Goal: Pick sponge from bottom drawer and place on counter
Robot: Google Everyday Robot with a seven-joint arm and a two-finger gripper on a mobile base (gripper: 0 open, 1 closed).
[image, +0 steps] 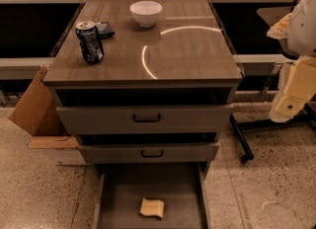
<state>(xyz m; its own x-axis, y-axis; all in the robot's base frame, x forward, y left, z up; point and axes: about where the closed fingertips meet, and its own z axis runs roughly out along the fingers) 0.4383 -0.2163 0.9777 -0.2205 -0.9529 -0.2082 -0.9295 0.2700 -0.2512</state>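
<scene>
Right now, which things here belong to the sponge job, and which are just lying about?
Job: pale-yellow rectangular sponge in the open grey bottom drawer; glossy grey-brown wood-grain counter; gripper, out beyond the counter's right edge.
Lying about: white round bowl, blue drinks can, flat dark object, brown cardboard box.

The single camera stands in front of the cabinet, higher than the table, and looks forward and steeply down. It faces the drawer fronts squarely, so the table fills the upper half of the view. The open bottom drawer runs off the lower edge, close beneath the lens. The range is moderate, with floor showing on both sides. The gripper hangs at the right edge, beside the cabinet and partly cut off.
</scene>
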